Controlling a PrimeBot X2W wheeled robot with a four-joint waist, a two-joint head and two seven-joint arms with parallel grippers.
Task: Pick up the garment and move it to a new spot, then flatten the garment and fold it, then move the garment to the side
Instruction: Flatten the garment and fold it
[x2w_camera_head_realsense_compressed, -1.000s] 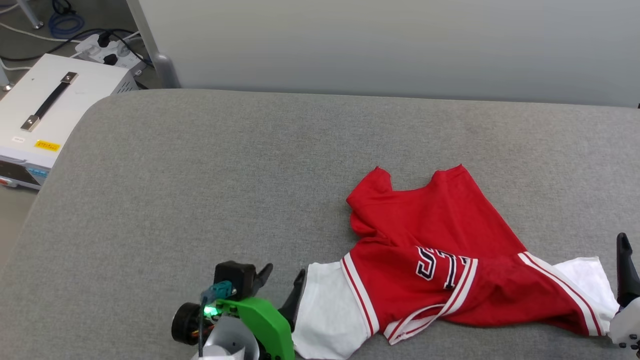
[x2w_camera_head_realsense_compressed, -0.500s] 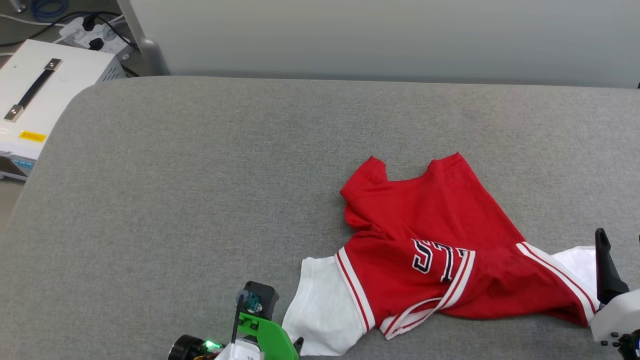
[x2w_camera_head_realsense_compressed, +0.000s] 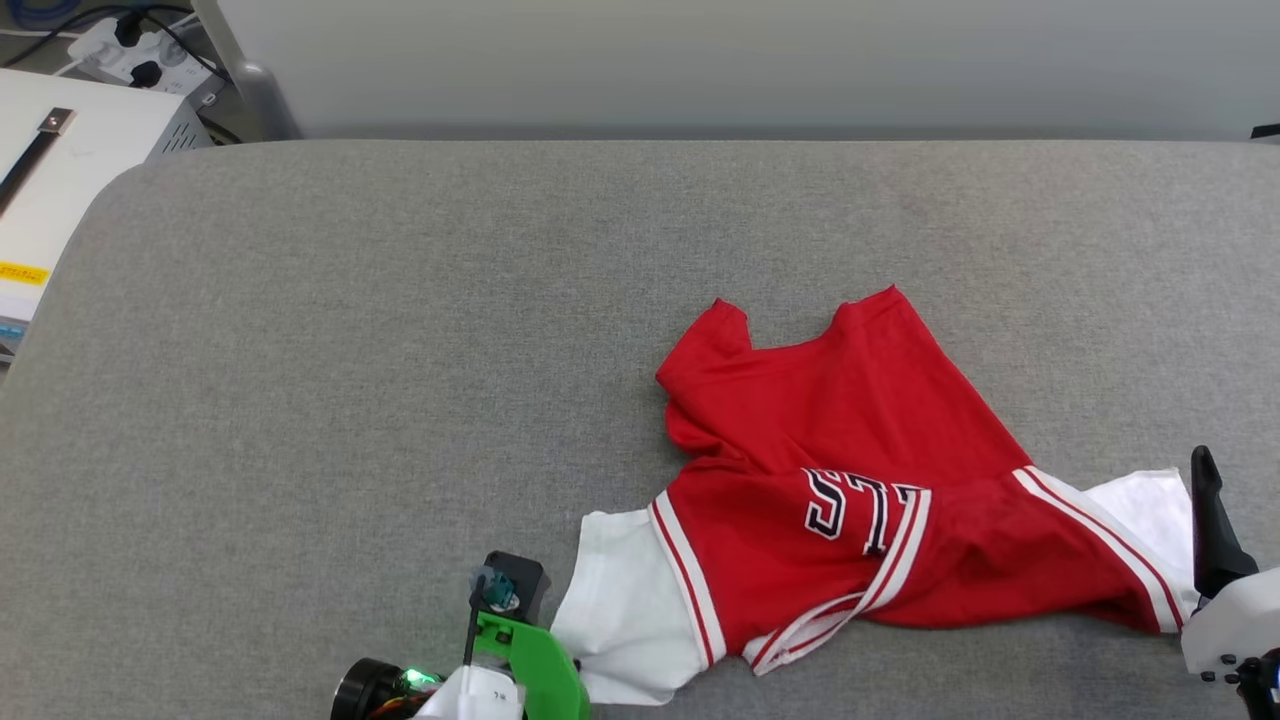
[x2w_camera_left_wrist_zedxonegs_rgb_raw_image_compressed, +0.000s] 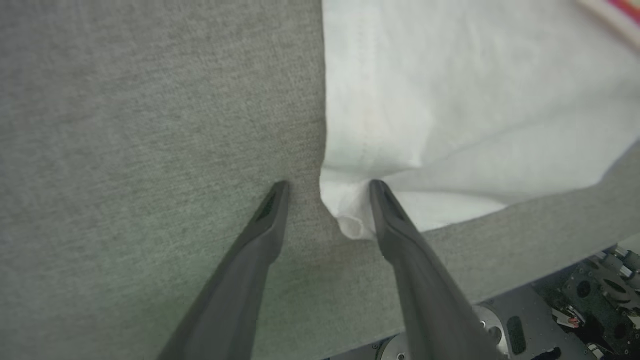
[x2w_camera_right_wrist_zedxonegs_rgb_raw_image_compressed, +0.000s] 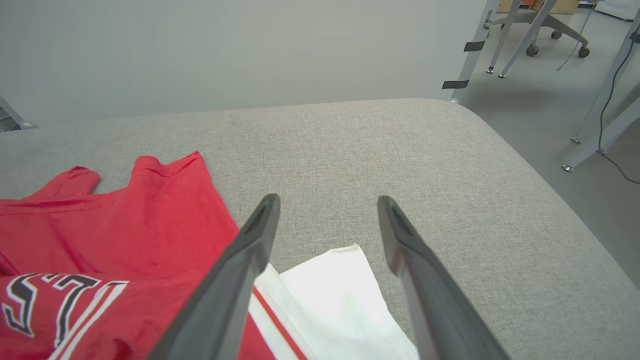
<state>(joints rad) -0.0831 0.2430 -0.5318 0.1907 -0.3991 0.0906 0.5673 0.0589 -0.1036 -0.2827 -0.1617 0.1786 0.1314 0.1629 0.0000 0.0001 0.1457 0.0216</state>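
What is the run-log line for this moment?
stage: pre-grasp | garment: crumpled on grey surface | left hand: open, straddling white sleeve corner | right hand: open, by other white sleeve

so the garment (x2w_camera_head_realsense_compressed: 850, 480) sits on the surface (x2w_camera_head_realsense_compressed: 400, 350) toward its near right corner, left gripper (x2w_camera_left_wrist_zedxonegs_rgb_raw_image_compressed: 327, 186) at its left end, right gripper (x2w_camera_right_wrist_zedxonegs_rgb_raw_image_compressed: 327, 200) at its right

A red shirt (x2w_camera_head_realsense_compressed: 860, 420) is lying on a grey cushion (x2w_camera_head_realsense_compressed: 350, 350).
Its sleeves are showing white with red-and-white striped trim, its lettering black edged white; a green bracket (x2w_camera_head_realsense_compressed: 530, 668) is sitting left of the shirt.
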